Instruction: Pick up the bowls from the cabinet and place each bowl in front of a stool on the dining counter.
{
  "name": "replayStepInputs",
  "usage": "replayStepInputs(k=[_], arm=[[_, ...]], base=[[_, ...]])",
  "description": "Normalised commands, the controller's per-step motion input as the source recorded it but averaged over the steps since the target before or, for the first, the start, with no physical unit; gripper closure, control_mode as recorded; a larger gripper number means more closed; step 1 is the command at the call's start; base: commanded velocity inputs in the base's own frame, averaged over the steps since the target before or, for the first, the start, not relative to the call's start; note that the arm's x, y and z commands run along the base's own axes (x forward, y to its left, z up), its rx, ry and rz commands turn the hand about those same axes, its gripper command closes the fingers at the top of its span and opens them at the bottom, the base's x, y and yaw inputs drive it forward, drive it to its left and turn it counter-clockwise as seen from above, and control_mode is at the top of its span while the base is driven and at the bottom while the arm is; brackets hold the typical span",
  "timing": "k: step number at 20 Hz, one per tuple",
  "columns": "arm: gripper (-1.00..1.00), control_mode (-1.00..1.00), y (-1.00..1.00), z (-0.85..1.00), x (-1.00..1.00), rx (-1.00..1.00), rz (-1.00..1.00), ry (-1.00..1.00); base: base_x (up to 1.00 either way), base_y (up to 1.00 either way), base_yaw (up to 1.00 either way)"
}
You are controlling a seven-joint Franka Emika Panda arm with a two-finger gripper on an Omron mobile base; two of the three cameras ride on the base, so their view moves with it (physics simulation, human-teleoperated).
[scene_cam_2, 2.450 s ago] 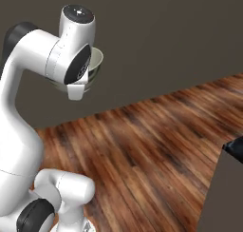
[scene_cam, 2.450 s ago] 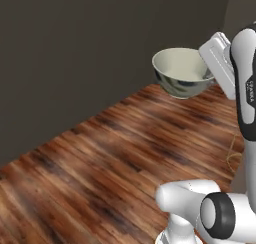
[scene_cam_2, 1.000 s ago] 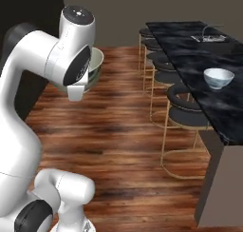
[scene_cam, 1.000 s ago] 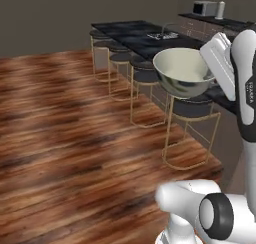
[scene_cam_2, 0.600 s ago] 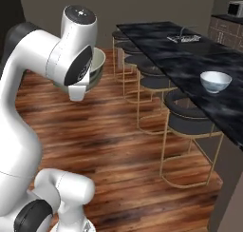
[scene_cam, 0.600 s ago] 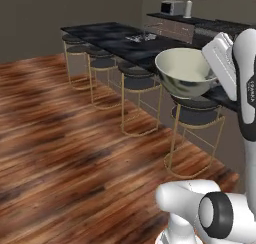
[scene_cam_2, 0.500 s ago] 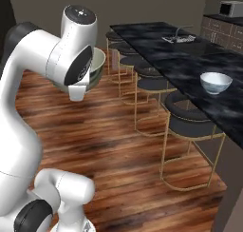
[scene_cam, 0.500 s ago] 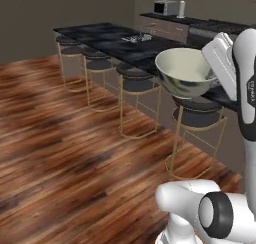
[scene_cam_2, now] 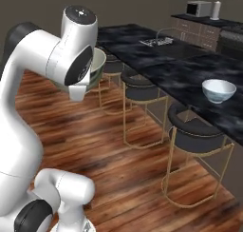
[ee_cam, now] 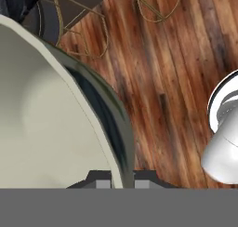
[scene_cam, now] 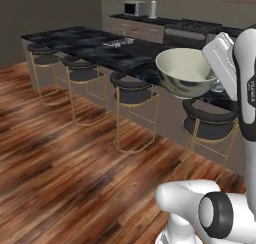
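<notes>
The gripper (ee_cam: pixel 116 177) is closed on the rim of a round cream-olive ceramic bowl with dark green smudges (scene_cam: pixel 186 78), one dark fingertip (ee_cam: pixel 99 178) inside the wall and the other outside it, as the hand view shows. The bowl is carried in the air, tilted, above the brown wooden plank floor (scene_cam: pixel 60 178), and its pale interior holds nothing. Beyond it stands the long black white-veined marble surface (scene_cam_2: pixel 190 69) with an inset sink (scene_cam_2: pixel 156 41) near its far end. On this surface, near its edge, rests a second round footed bowl, white with a blue pattern (scene_cam_2: pixel 219 91); it stands upright just behind the nearest stool, and whether it holds anything cannot be told. Four round dark-grey cushioned stools on thin brass-coloured legs (scene_cam: pixel 131 83) stand in a row along the side of the surface in the left base view. Bowls: two in all, one held and one set down. At the back wall, on a dark counter (scene_cam: pixel 150 22), stand a white microwave (scene_cam: pixel 136 8) and a pale upright canister (scene_cam: pixel 153 9) beside it.
</notes>
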Motion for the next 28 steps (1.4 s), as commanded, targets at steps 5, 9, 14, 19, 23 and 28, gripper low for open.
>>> replayStepInputs(k=[5, 9, 14, 19, 23, 28], arm=[[1.00, 1.00, 0.00, 0.00, 0.00, 0.00, 0.00, 0.00], [1.00, 1.00, 0.00, 0.00, 0.00, 0.00, 0.00, 0.00], [1.00, 1.00, 0.00, 0.00, 0.00, 0.00, 0.00, 0.00], [1.00, 1.00, 0.00, 0.00, 0.00, 0.00, 0.00, 0.00], [1.00, 1.00, 0.00, 0.00, 0.00, 0.00, 0.00, 0.00], [1.00, 1.00, 0.00, 0.00, 0.00, 0.00, 0.00, 0.00]], base=[[1.00, 1.00, -0.39], [1.00, 0.98, -0.47], [1.00, 0.89, -0.57], [1.00, 0.80, -0.55], [0.89, 0.69, -0.52], [0.78, 0.95, -0.47]])
